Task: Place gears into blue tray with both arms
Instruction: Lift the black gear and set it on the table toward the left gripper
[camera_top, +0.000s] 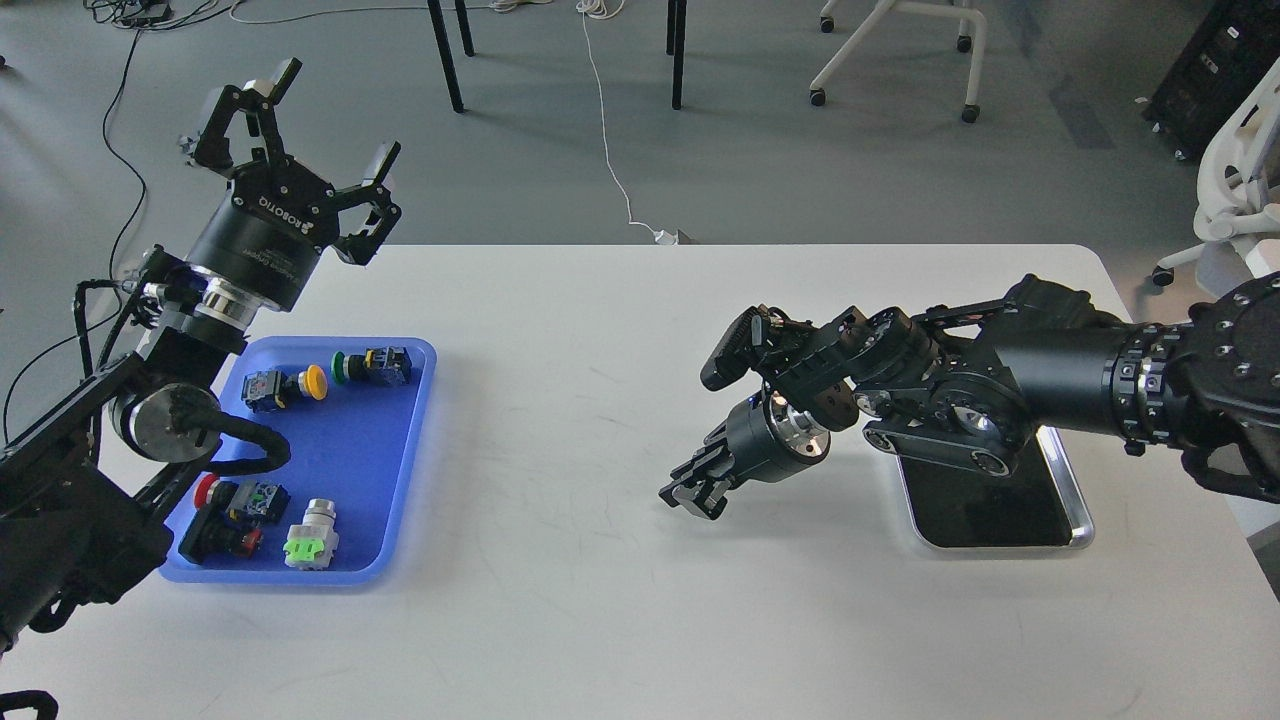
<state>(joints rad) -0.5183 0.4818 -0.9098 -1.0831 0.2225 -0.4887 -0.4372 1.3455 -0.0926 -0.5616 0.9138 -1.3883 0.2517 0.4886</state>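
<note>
The blue tray (370, 460) lies at the table's left and holds only coloured push-button switches (290, 385). No gears show anywhere in the head view. My left gripper (338, 110) is raised above the tray's far left corner, its fingers spread wide open and empty. My right gripper (685, 492) hangs low over the middle of the table, pointing down and left, with its fingers pressed together. Nothing can be made out between them. The right forearm covers the far part of the steel tray (1075, 500).
Several switches sit in the blue tray: yellow, green (370, 365), red (225, 500) and a grey one with a green base (310, 535). The steel tray stands at the right. Chair and table legs stand on the floor beyond the table.
</note>
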